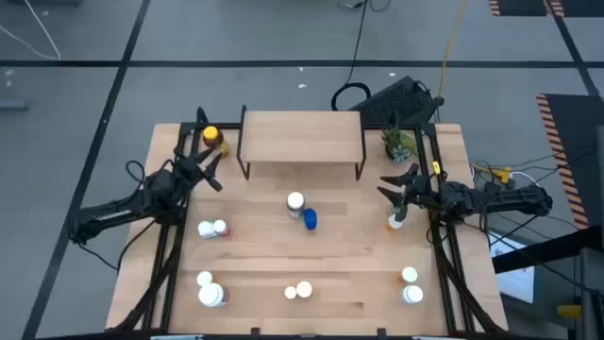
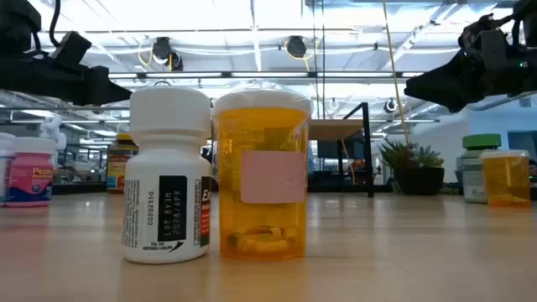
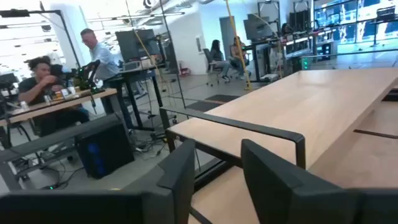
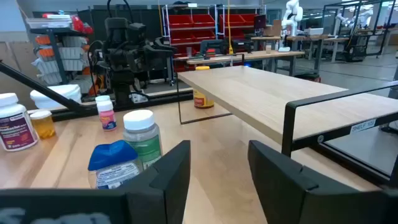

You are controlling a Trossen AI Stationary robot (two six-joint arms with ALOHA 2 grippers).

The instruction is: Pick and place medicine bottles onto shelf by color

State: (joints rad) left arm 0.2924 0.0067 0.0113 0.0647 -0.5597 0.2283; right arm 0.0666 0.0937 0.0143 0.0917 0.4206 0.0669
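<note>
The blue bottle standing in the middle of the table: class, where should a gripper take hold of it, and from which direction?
Grip the blue bottle across its round body, coming straight down. It stands upright, touching the upright white-capped bottle, so place the fingers off that side.

Shelf (image 1: 302, 139) sitting top centre of table (image 1: 349, 255) in high view. Two bottles (image 1: 302, 210) standing just below it, mid-frame. Potted plant (image 1: 397, 144) standing right of shelf. Left gripper (image 1: 209, 170) hovering left of shelf; right gripper (image 1: 396, 187) hovering at right, below plant.
</note>
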